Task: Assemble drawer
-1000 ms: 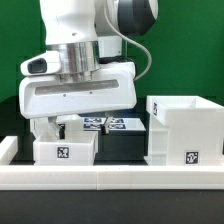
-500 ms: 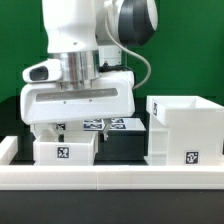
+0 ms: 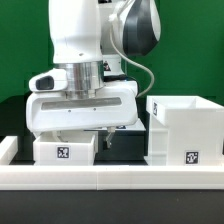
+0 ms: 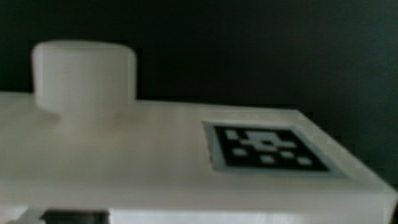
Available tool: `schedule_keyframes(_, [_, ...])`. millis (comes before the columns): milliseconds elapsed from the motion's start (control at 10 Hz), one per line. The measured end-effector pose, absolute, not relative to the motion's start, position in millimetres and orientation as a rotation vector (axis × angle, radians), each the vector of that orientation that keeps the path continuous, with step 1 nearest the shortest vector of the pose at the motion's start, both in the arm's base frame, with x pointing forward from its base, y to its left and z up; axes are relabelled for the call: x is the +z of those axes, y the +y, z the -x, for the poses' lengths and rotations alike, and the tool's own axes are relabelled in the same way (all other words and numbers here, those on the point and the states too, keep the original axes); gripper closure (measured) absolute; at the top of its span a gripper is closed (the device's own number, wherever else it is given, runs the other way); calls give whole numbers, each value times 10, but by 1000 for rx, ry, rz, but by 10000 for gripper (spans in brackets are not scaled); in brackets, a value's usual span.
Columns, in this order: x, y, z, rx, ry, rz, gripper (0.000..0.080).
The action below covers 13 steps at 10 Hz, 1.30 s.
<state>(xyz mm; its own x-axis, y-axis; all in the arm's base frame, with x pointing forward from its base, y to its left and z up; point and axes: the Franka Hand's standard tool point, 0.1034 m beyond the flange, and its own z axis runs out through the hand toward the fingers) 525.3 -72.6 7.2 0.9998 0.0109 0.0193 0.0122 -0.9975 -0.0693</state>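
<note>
A small white open-topped box [image 3: 65, 151] with a square tag on its front stands at the exterior view's left, behind the front rail. The large white case [image 3: 185, 130], also tagged, stands at the right. My gripper [image 3: 78, 133] hangs straight down over the small box, its wide white hand just above the box's top. The fingers are partly visible below the hand, spread well apart. The blurred wrist view shows a white drawer face very close, with a tag [image 4: 267, 150] and a round white knob [image 4: 86, 75]. The second small box is not visible.
The low white border rail [image 3: 110, 178] runs across the front of the table. A dark gap lies between the small box and the large case. A green backdrop stands behind the arm.
The hand has come down and shifted a little to the exterior view's right, closer to the small box. It now hides the tags that showed behind it earlier.
</note>
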Motion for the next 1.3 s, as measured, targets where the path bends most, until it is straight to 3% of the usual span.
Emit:
schedule_keyframes(300, [60, -733, -5234, -36, -17, 3077, 151])
schedule_keyframes(500, [66, -730, -5246, -38, -18, 3077, 399])
schedule_keyframes(600, [65, -720, -5246, -38, -20, 3077, 580])
schedule_keyframes(700, [62, -704, -5245, -37, -25, 3077, 580])
schedule_keyframes(800, [62, -698, -5246, -37, -27, 3076, 712])
schedule_keyframes(900, [77, -700, -5256, -41, -27, 3077, 757])
schedule_keyframes(1300, [97, -677, -5273, -47, -34, 3076, 757])
